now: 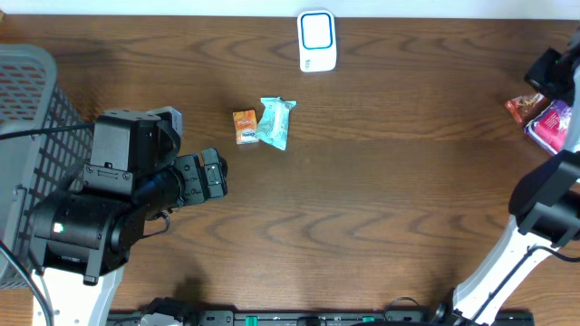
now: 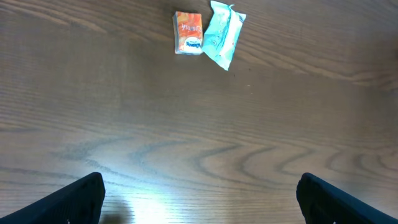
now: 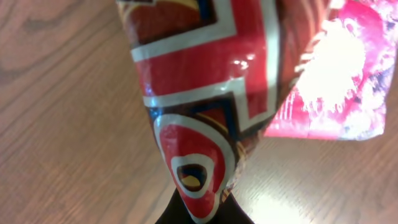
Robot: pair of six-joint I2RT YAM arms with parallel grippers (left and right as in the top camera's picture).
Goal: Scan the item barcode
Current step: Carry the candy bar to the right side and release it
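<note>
dark wood-grain table (image 1: 381, 190), and a grey mesh basket (image 1: 27, 100) cut off at far left. left gripper (image 1: 213, 175) gapes wide, nothing in it. mid-table, an orange box (image 1: 245, 126) lies just beside a teal packet (image 1: 275, 122), with the white scanner (image 1: 317, 41) beyond. far right, right gripper (image 3: 202, 214) is pinched on the red packet (image 3: 205, 93), a pink pouch (image 3: 336, 81) behind it. the print is too close and blurred to read.

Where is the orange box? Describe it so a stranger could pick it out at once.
Start at the white scanner at the far edge of the wooden table. Just in front of it, toward the grey basket, two small items lie side by side. The orange box is the one nearer the basket, shorter and boxier than the pale teal packet next to it.
</note>
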